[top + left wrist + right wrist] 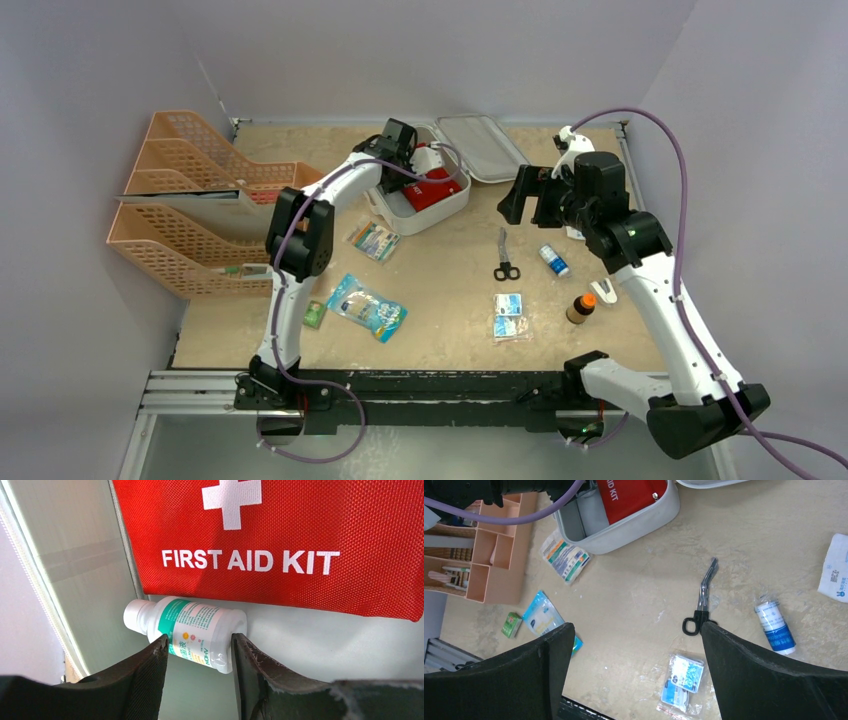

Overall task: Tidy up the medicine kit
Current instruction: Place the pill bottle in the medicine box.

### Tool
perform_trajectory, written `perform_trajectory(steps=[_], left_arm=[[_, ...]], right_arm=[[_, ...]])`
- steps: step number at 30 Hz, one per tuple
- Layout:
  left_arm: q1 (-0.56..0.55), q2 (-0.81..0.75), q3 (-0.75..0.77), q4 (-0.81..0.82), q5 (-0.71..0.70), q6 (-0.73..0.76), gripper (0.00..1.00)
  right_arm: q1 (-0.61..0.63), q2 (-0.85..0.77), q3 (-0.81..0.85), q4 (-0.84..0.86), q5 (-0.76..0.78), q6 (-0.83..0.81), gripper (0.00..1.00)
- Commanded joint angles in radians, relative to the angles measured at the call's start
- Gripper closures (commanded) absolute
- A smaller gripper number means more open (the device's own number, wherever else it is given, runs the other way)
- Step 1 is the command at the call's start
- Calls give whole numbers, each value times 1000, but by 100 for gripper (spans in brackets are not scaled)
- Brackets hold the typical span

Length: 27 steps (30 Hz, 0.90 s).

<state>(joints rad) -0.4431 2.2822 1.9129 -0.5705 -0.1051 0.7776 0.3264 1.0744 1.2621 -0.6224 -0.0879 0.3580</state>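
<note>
Kit [430, 220] holds the bottle [190, 625] our left gripper [199, 639] straddles, grip uncertain; pinched askew it may squirt out; right gripper [636, 627] gapes.

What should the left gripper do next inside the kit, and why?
Probably open the left gripper and lift it away, leaving the white bottle in the kit: it lies on its side between the jaws on the floor of the medicine kit, beside the red pouch, already packed.

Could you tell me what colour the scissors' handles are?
Black; the scissors show best in right wrist view.
</note>
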Motion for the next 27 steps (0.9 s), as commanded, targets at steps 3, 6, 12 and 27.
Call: perform_trajectory(steps=[3, 6, 12, 27], left_arm=[[-3, -16, 73, -10, 30, -73, 51], [-22, -62, 104, -44, 74, -154, 47], [-43, -187, 122, -110, 159, -334, 42], [-43, -668, -227, -138, 459, -763, 21]], right_arm=[[0, -6, 8, 21, 20, 13, 1], [-1, 2, 4, -1, 50, 37, 1], [0, 5, -24, -61, 124, 51, 1], [-4, 96, -141, -175, 359, 168, 1]])
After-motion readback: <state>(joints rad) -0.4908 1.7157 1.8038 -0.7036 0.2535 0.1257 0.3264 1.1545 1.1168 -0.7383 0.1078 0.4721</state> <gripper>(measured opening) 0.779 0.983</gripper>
